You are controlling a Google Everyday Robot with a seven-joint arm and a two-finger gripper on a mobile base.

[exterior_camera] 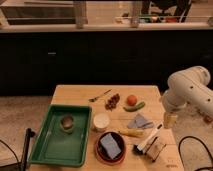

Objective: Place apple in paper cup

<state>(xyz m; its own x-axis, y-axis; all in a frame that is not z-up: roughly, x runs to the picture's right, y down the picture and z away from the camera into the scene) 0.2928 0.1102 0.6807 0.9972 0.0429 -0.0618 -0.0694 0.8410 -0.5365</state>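
Note:
The apple (131, 100) is a small orange-red fruit on the far right part of the wooden table (75, 95), touching an elongated green vegetable (135, 106). The paper cup (101, 121) is white and stands upright near the table's middle, just right of the green tray. My white arm (187, 89) comes in from the right. My gripper (170, 119) hangs over the table's right edge, to the right of the apple and a little nearer the front, apart from it. It holds nothing that I can see.
A green tray (55, 147) at the left holds an olive-brown round container (67, 123). A dark red bowl (99, 152) with a blue sponge (111, 145) sits in front of the cup. Also on the table: a spoon (100, 95), a dark reddish cluster (112, 101), a grey-blue cloth (139, 121), a yellow item (131, 133) and a white brush (149, 140).

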